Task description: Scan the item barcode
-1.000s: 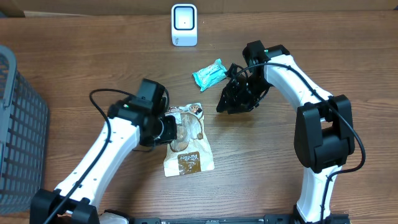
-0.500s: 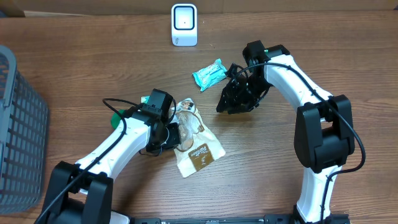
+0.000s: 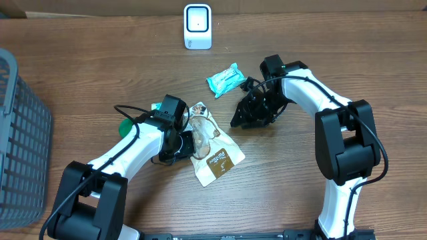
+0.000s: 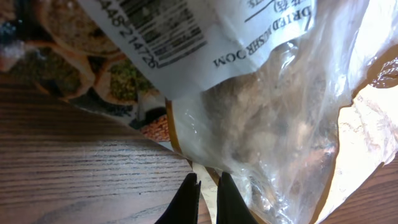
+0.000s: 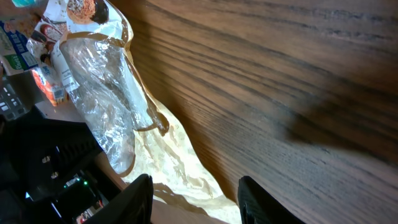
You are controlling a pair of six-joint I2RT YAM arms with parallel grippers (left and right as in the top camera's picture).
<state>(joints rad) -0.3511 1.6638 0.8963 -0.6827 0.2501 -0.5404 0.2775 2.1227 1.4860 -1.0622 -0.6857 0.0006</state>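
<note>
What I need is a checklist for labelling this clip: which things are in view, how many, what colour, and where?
scanner: one, white, centre of the table's far edge
snack packet: one, teal, between the scanner and the right arm
dried mushroom pouch: one, brown and clear with a white barcode label, mid-table
basket: one, grey, left edge, partly out of frame
table: one, brown wood, under everything
left claw: one, black, shut on the dried mushroom pouch's left edge
right claw: one, black, open and empty, to the right of the pouch
</note>
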